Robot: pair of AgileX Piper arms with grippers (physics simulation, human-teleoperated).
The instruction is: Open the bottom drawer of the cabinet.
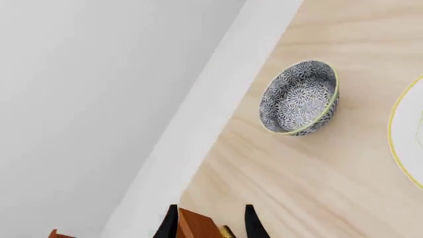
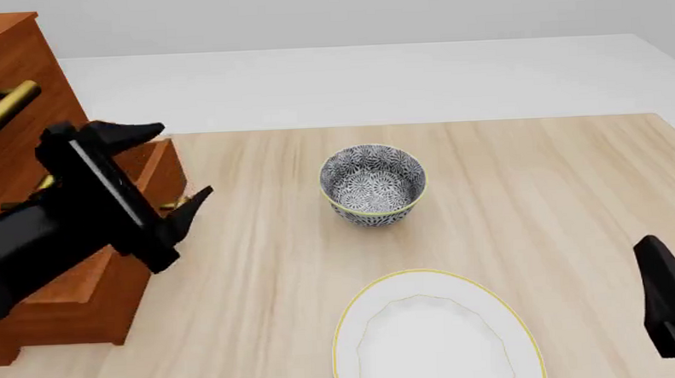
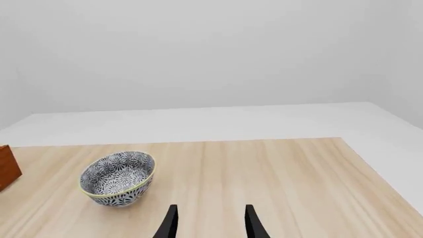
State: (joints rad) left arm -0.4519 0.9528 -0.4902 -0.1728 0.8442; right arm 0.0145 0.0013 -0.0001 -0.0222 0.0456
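Wood table [image 2: 543, 197] w/ cabinet [image 2: 33, 253], bowl [image 2: 373, 186], plate [image 2: 435, 338].

The left gripper [image 1: 210, 225] has its jaws spread, a red-brown drawer [image 1: 195, 225] corner and brass handle [image 1: 226, 232] between them. Beyond, a patterned bowl [image 1: 298, 98] sits on the desk [image 1: 317, 168], near a plate [image 1: 406, 131] rim.

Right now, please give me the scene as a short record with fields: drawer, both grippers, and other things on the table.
cabinet: at the table's left side
bottom drawer: pulled partly out
left gripper: open, fingers on either side of the drawer's brass handle
right gripper: open, holding nothing, at the near right of the table
patterned bowl: upright, mid-table
white plate: near edge, gold rim
table: light wood
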